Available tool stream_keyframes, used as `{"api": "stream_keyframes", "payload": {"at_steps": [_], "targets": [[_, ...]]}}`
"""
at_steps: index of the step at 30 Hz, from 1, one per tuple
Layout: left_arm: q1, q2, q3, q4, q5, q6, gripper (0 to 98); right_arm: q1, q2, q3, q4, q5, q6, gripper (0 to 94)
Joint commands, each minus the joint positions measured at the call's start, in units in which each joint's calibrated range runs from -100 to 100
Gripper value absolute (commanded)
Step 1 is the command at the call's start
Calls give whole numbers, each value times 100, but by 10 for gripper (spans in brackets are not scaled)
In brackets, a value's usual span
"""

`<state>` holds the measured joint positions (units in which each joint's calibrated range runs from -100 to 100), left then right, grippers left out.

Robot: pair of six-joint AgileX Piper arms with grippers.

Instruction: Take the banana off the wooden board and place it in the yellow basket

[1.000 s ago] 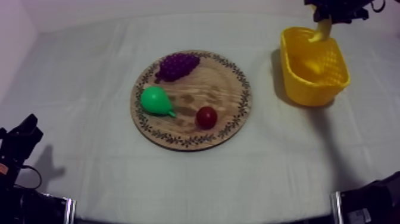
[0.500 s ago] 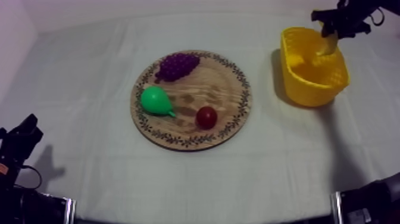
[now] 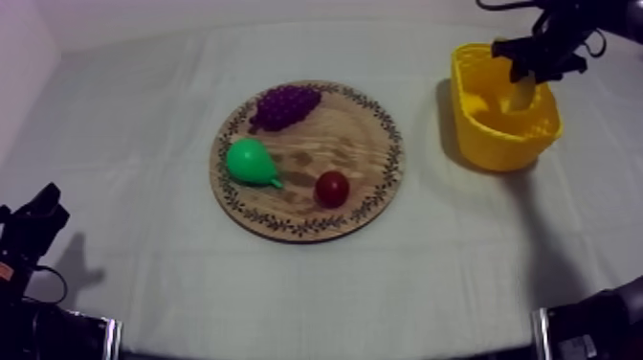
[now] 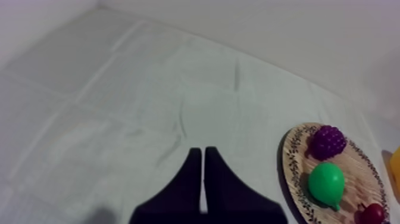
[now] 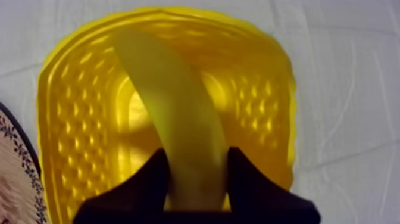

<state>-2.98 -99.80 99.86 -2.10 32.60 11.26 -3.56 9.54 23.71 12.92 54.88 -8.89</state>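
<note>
My right gripper [image 3: 528, 69] hangs over the yellow basket [image 3: 478, 129] at the table's far right, shut on the banana [image 3: 522, 93], whose free end dips inside the basket. In the right wrist view the pale yellow banana [image 5: 172, 125] runs from between my black fingers [image 5: 146, 179] across the basket [image 5: 77, 119] interior. The round wooden board [image 3: 359, 144] lies mid-table. My left gripper [image 4: 203, 156] rests low at the near left over bare cloth, its fingers together as a narrow wedge.
On the board sit purple grapes [image 3: 284, 104], a green pear [image 3: 251, 161] and a small red fruit [image 3: 332, 188]. The left wrist view also shows the board [image 4: 294, 158] with grapes [image 4: 328, 142] and pear [image 4: 325, 183]. White cloth surrounds the board.
My right gripper has come down and slightly forward over the basket, lowering the banana from above the rim to inside it. The left arm has not moved.
</note>
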Motion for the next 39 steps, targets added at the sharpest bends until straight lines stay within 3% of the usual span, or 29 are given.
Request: {"api": "stream_keyframes", "payload": {"at_steps": [1, 16, 23, 27, 39], "targets": [[-3, -3, 3, 2, -2, -1, 1, -15, 11, 69, 22, -37, -25, 300], [-3, -3, 3, 2, -2, -1, 1, -121, 61, 416, 162, -244, -145, 305], [-3, -3, 3, 2, -2, -1, 1, -147, 77, 491, 196, -291, -208, 414], [-3, -3, 3, 2, -2, -1, 1, -145, 83, 500, 203, -300, -202, 429], [-3, -3, 3, 2, -2, -1, 1, -119, 90, 452, 139, -335, -5, 251]]}}
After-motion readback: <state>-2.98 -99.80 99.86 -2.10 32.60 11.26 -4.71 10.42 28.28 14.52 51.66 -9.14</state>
